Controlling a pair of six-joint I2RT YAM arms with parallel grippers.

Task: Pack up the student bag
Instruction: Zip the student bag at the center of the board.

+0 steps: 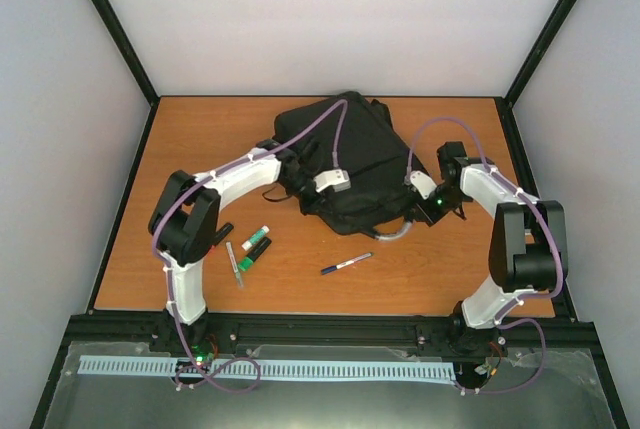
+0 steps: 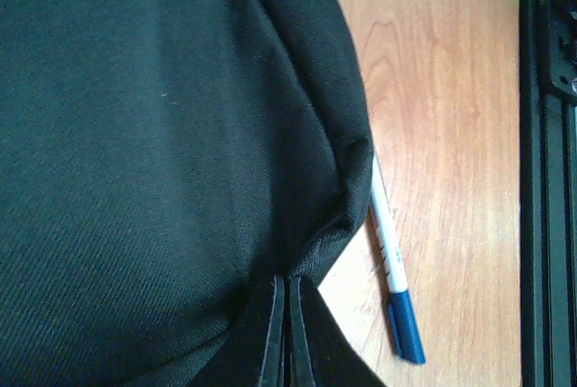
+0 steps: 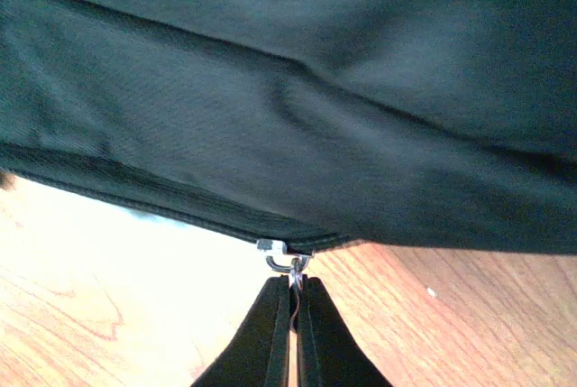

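The right gripper (image 3: 291,290) is clenched on the metal zipper pull (image 3: 287,259); the left gripper (image 2: 287,290) is pinched on fabric of the student bag (image 1: 345,154), laid centrally on the table (image 1: 190,139); if the pull is tugged askew, it could be lost, or the bag dragged over the pen (image 2: 389,252) beside it.

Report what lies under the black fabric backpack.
The wooden table shows around the large black fabric backpack. A white pen with a blue cap lies near its front edge, in the open. Anything beneath the fabric is covered.
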